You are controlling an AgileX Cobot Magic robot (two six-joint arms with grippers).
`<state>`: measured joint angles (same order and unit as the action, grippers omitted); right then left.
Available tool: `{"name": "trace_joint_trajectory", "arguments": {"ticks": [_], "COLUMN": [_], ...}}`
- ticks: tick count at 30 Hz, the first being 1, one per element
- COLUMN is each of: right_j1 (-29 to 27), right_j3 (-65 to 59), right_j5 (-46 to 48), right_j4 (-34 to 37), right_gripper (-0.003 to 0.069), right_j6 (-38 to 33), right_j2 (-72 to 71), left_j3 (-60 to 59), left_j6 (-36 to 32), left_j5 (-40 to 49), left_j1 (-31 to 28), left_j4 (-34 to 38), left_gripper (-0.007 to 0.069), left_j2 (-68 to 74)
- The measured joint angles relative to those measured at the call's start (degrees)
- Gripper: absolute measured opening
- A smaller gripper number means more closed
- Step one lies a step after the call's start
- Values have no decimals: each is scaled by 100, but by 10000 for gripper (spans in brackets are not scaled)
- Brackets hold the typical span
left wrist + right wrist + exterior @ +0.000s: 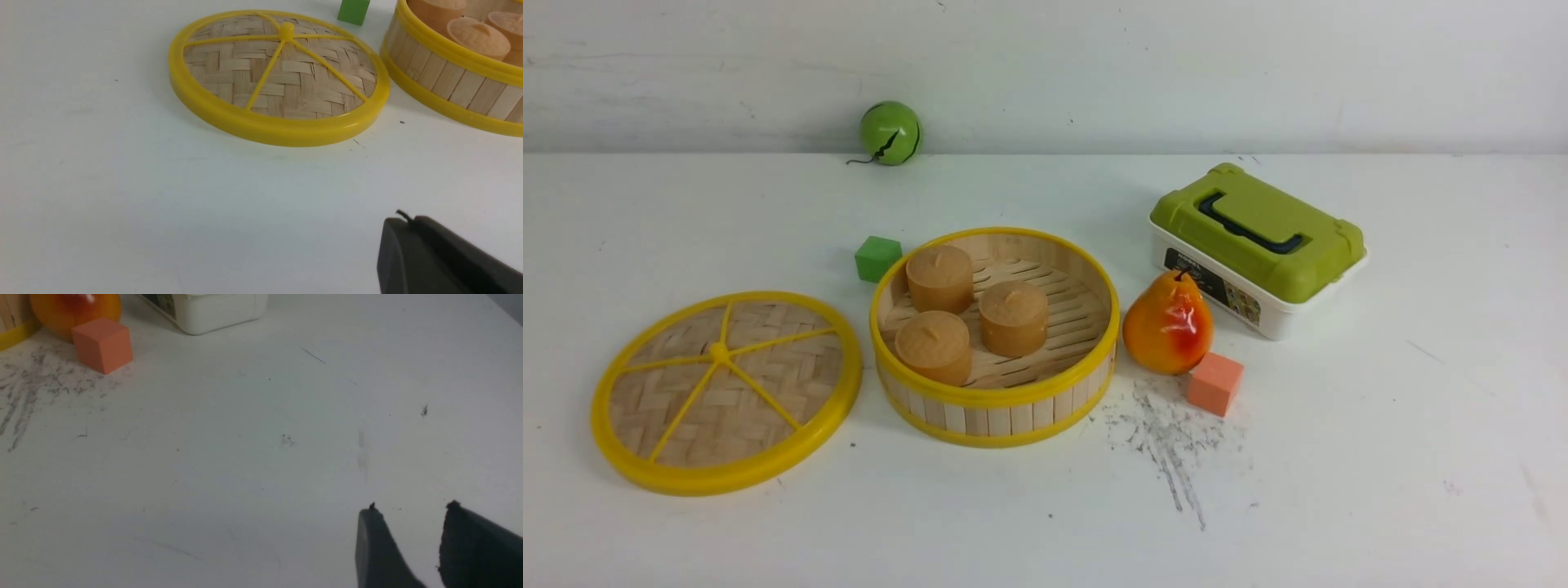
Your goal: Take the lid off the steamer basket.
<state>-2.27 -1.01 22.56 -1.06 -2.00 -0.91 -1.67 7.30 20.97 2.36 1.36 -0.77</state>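
The lid [725,390], a woven bamboo disc with a yellow rim and spokes, lies flat on the table to the left of the steamer basket [995,336]. The basket stands uncovered with three brown buns [939,278] inside. In the left wrist view the lid [282,77] and the basket wall [449,81] lie ahead of my left gripper [408,220], whose black fingers are pressed together on nothing, well short of the lid. My right gripper [410,508] hovers open over bare table. Neither gripper shows in the front view.
A green cube [877,258] sits behind the basket's left side and a green ball [890,132] rests at the back wall. An orange pear [1168,323], an orange cube [1214,383] and a white box with an olive-green lid [1258,245] stand right of the basket.
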Motion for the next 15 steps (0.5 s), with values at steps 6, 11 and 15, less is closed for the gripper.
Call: {"name": "trace_joint_trajectory", "arguments": {"ticks": [6,11,15], "right_j1": [0,0,0], "right_j3": [0,0,0], "right_j5": [0,0,0], "right_j4": [0,0,0], "right_gripper": [240,240,240], "right_j6": [0,0,0], "right_j2": [0,0,0], "left_j3": [0,0,0], "left_j6": [0,0,0], "left_j5": [0,0,0], "left_j1": [0,0,0], "left_j4": [0,0,0], "left_gripper": [3,3,6], "left_j2": [0,0,0]}}
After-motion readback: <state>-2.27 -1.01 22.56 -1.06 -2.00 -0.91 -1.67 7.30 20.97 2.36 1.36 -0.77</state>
